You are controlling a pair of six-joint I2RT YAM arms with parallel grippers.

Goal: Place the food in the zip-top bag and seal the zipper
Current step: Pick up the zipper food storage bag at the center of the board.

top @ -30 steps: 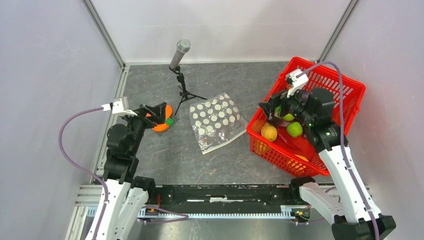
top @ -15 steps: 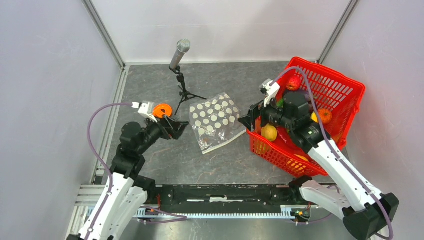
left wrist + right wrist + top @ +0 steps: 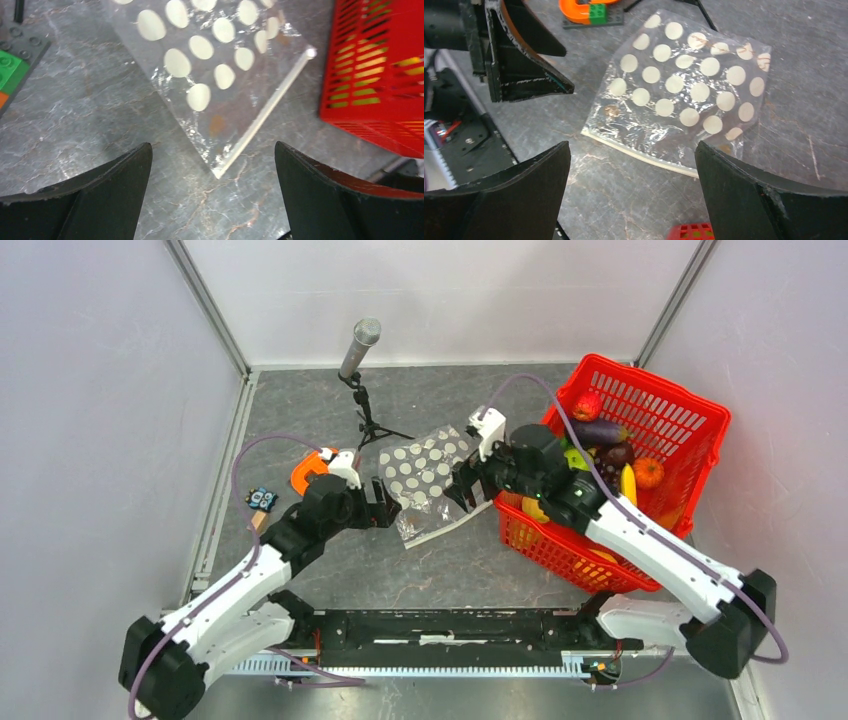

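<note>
Dotted bag (image 3: 432,472) lying flat at centre, zipper (image 3: 261,114) edge facing 5 o'clock, left gripper (image 3: 384,506) hovering at its 8 o'clock — jaws spread wide, holding nothing, right gripper (image 3: 464,490) at 3 o'clock — same, food (image 3: 600,432) sitting in red basket (image 3: 672,405)

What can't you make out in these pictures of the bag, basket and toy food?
zipper: both wrist views show only a thin strip; open or sealed, cannot tell.
food: top view, the right arm covers the near-left part of the red basket.
red basket: left wrist view, cut off by the right edge; right wrist view, only a sliver at the bottom.
small blue object: top view, too small to identify.
</note>
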